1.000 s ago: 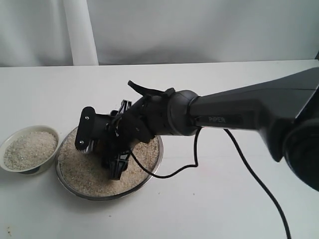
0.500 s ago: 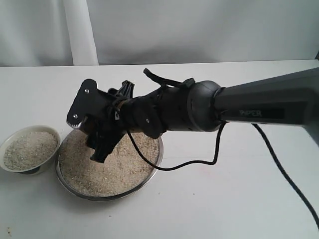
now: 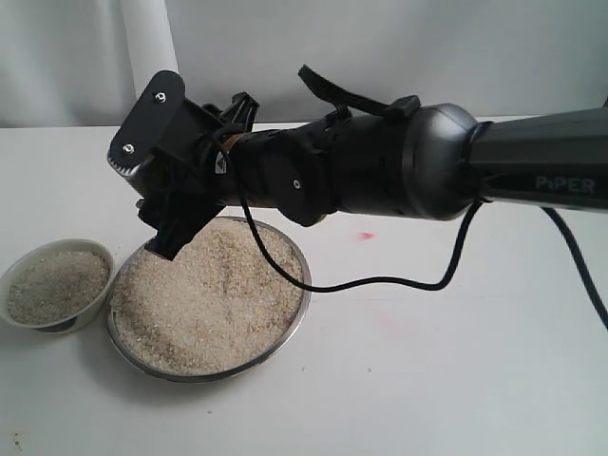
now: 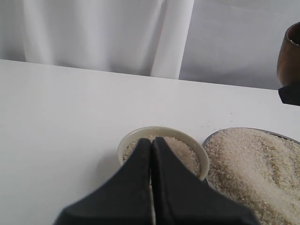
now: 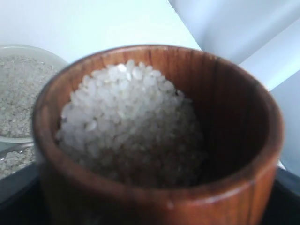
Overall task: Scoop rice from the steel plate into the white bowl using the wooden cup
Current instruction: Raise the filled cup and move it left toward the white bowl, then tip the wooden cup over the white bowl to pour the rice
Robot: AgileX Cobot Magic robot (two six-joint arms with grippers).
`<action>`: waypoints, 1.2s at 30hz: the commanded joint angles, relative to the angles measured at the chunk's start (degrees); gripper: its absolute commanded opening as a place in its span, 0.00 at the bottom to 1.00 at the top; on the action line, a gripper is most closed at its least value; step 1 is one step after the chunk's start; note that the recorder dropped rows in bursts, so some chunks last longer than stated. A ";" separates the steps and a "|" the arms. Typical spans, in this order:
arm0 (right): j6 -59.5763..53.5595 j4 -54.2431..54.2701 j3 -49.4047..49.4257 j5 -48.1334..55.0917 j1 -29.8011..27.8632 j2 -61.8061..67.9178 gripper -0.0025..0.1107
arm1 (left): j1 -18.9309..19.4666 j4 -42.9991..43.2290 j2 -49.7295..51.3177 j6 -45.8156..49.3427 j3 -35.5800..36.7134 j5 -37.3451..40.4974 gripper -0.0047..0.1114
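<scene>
My right gripper [image 3: 161, 185] grips the wooden cup [image 5: 225, 117] and holds it above the far left edge of the steel plate [image 3: 294, 313]. The cup stands upright, heaped with rice [image 5: 131, 122]. In the exterior view the fingers hide it. In the left wrist view the cup [image 4: 291, 51] shows at the picture's edge. Rice [image 3: 204, 304] fills the plate. The white bowl [image 3: 14, 275], left of the plate and touching it, also holds rice. My left gripper [image 4: 151, 140] is shut and empty, pointing at the bowl [image 4: 140, 133]. It is out of the exterior view.
A black cable [image 3: 380, 282] hangs from the right arm and loops just above the table, right of the plate. A small red mark [image 3: 366, 235] lies on the white table. A white curtain [image 3: 147, 57] closes off the back.
My right gripper has lifted the cup out of the plate's rice, rising and shifting toward the far left rim. The rice surface now shows a smoothed track.
</scene>
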 commanded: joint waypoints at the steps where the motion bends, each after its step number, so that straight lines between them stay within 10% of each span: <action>1: 0.15 0.50 0.18 -1.41 -0.04 -0.80 0.02 | -0.09 -0.04 0.01 -0.25 0.11 -0.41 0.04; 15: -2.00 -2.65 -0.23 -8.79 0.67 5.78 0.02 | -0.09 -0.04 0.01 -0.25 0.11 -0.41 0.04; 21: -4.59 -3.03 -15.28 1.45 2.70 11.94 0.02 | -0.09 -0.04 0.01 -0.25 0.11 -0.41 0.04; 36: 5.46 -33.11 -34.79 16.10 7.43 22.88 0.02 | -0.09 -0.04 0.01 -0.25 0.11 -0.41 0.04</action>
